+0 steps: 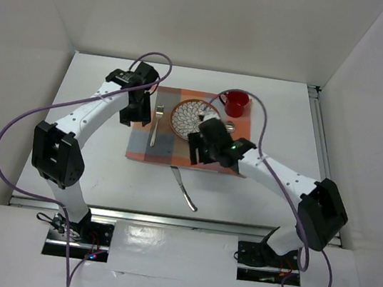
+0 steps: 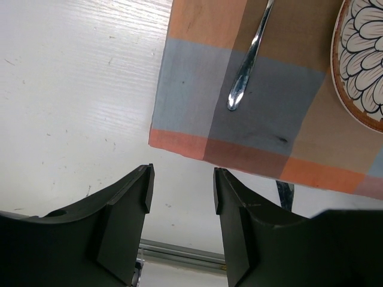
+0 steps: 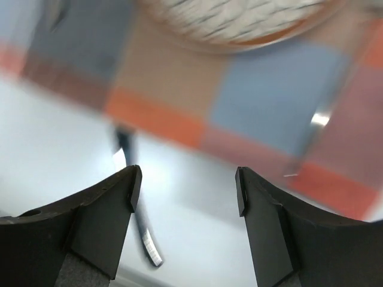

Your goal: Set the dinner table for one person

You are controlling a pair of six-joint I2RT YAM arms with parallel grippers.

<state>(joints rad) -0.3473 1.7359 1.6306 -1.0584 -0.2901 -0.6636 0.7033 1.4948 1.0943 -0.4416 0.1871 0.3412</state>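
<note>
Left hand (image 2: 181,190), right hand (image 3: 187,190); one knife (image 1: 184,189), fork (image 1: 156,125), plate (image 1: 189,118), cup (image 1: 236,103).

The dinner table (image 1: 289,118) is a plain white, smooth rectangular top, faintly scuffed and speckled in the left wrist view. An orange-and-blue checked cloth mat (image 1: 162,146) lies flat on it, roughly midway across and toward the far side, with bare white surface showing on all sides of the mat. A slim metal utensil (image 1: 185,193) lies on the bare top just off the mat's near edge, angled away from it; whether its far end slips under the mat cannot be told.
</note>
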